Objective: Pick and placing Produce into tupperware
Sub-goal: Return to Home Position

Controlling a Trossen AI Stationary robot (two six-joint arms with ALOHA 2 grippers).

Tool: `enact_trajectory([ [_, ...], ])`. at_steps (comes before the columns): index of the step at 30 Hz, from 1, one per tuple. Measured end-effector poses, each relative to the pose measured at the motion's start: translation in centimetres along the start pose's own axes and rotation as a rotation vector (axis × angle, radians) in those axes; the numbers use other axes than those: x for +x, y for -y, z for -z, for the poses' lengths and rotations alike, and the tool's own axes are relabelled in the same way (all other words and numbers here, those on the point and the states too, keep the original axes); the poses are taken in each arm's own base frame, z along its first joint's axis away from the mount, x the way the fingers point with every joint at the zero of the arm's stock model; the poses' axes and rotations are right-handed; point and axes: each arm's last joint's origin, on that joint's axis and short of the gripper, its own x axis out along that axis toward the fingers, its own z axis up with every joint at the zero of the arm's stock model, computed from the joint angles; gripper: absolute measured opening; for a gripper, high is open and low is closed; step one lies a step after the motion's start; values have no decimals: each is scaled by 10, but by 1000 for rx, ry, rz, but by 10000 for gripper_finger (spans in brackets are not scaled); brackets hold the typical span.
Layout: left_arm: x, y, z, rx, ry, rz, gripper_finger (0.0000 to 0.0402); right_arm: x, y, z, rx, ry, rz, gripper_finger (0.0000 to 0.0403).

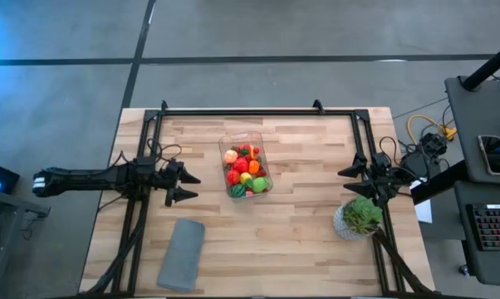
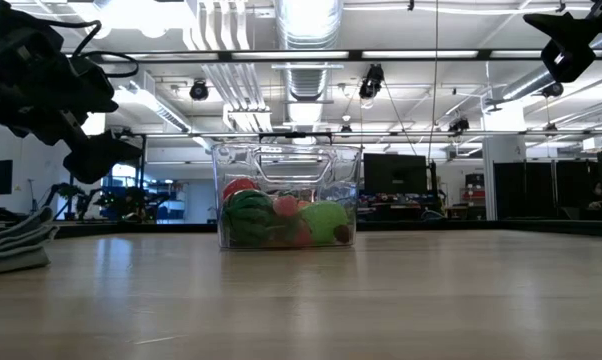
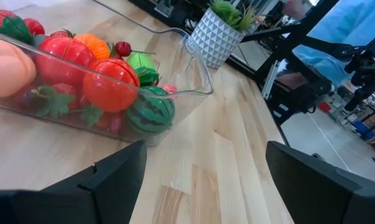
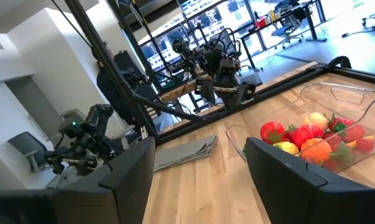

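Note:
The clear tupperware (image 1: 260, 139) stands on the middle of the wooden table and holds the produce (image 1: 245, 170): red, orange, yellow and green toy fruits and vegetables, also seen in the left wrist view (image 3: 106, 81). My left gripper (image 1: 196, 187) hovers open to the left of the tupperware, with nothing between its fingers. My right gripper (image 1: 346, 181) is raised at the table's right side, open and empty, pointing toward the tupperware (image 4: 349, 99).
A folded grey cloth (image 1: 182, 253) lies near the front left of the table. A bushy green plant in a white pot (image 1: 360, 218) stands at the front right, close under my right arm. A black frame (image 1: 258, 110) runs along the table's far and side edges.

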Motion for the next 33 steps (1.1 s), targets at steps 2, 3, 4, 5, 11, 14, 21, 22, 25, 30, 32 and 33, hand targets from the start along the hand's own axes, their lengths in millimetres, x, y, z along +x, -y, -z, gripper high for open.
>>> enact_trajectory([
  [2,0,0,0,0,0,0,314,0,0,0,0,0,0,243],
  [3,0,0,0,0,0,0,314,0,0,0,0,0,0,244],
  [4,0,0,0,0,0,-1,314,0,0,0,0,0,0,245],
  [5,0,0,0,0,0,0,314,0,0,0,0,0,0,246],
  [11,0,0,0,0,0,0,314,0,0,0,0,0,0,249],
  [14,0,0,0,0,0,0,314,0,0,0,0,0,0,246],
  [21,0,0,0,0,0,0,314,0,0,0,0,0,0,247],
  [22,0,0,0,0,0,0,314,0,0,0,0,0,0,247],
  [25,0,0,0,0,1,0,314,0,0,0,0,0,0,244],
  [30,0,0,0,0,1,0,314,0,0,0,0,0,0,242],
  [32,0,0,0,0,1,0,314,0,0,0,0,0,0,244],
  [33,0,0,0,0,1,0,314,0,0,0,0,0,0,245],
])
